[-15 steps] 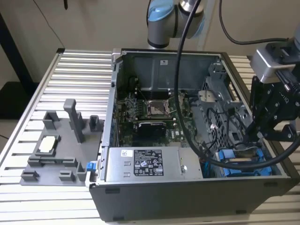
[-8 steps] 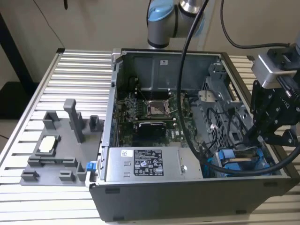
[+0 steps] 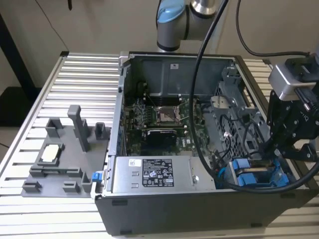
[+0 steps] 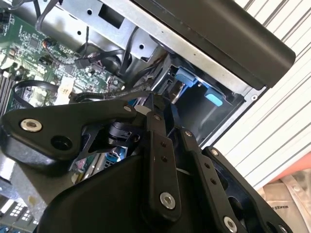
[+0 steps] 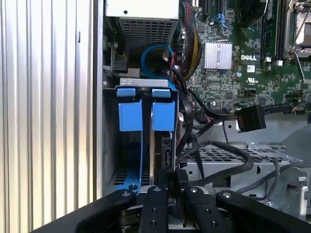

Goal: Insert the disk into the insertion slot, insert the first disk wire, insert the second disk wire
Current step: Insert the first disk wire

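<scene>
Jaws: narrow, nearly together, close over disk (image 5: 163, 115)
Disk: seated in drive cage (image 5: 146, 82), beside another blue carrier (image 5: 130, 115)
Cables (image 5: 214, 143): looping beside cage

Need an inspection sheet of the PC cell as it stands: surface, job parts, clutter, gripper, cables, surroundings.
Surface: slatted metal table, carrying the open computer case.
Job's things: two blue carriers stand side by side in the drive cage; which one is the job's disk, cannot tell.
Clutter: grey fixture tray on the exterior view's left, with a pale square part on it.
Gripper: gripper close to the drive cage, lined up with the carriers.
Cables: thick black cable drapes from the arm across the case; loose black connector lies beside the cage; blue wire loop next to the cage.
Surroundings: plain wall behind the table.
</scene>
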Motion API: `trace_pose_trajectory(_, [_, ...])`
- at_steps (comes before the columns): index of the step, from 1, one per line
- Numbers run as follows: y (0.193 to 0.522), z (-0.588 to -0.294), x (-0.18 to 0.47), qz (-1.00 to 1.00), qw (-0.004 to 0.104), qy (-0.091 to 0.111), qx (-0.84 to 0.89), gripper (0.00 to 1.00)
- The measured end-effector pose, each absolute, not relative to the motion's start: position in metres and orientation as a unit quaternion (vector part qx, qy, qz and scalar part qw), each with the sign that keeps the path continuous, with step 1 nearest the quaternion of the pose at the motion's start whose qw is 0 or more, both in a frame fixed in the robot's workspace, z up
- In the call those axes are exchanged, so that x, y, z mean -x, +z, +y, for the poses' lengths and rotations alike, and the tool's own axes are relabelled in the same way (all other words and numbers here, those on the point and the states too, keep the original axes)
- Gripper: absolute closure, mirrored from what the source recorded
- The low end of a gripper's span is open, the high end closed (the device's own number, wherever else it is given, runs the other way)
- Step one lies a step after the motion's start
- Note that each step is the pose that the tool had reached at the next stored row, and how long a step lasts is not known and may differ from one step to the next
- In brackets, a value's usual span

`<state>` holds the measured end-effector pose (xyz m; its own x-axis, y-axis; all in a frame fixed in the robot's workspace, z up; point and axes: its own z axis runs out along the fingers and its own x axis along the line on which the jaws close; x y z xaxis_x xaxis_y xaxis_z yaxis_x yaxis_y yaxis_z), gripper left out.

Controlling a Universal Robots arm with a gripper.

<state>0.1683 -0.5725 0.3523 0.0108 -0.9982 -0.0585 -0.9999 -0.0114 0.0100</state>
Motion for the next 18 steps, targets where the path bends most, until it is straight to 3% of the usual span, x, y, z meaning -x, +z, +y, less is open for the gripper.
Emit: trace_pose_trajectory(18, [0.3416, -0.5723, -0.1710, 0.706, 0.017, 0.024, 0.708, 0.81])
